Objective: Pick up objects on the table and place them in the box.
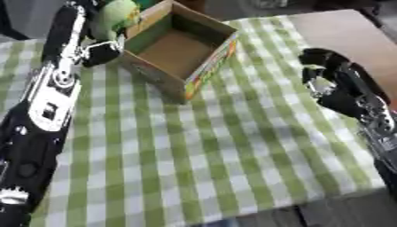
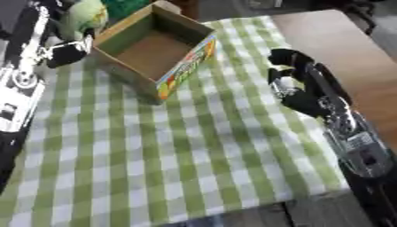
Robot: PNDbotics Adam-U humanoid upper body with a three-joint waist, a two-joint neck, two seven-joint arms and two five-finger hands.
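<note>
Green-checked cloth [image 1: 201, 164] lies bare near us. Our right hand [image 2: 291, 82] curls, seemingly empty. Farther, our left hand [image 1: 105, 48] holds a green object [image 1: 116, 15] beside the box [image 1: 180, 48]; released early, it could miss the rim.

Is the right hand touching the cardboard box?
Apart. In the right eye view, a wide strip of checked tablecloth shows between the right hand and the box.

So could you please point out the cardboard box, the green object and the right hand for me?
cardboard box [image 1: 172, 54], left eye view, on its bare inner floor.
green object [image 1: 118, 14], left eye view, on its pale green middle.
right hand [image 2: 298, 84], right eye view, on its palm.
</note>
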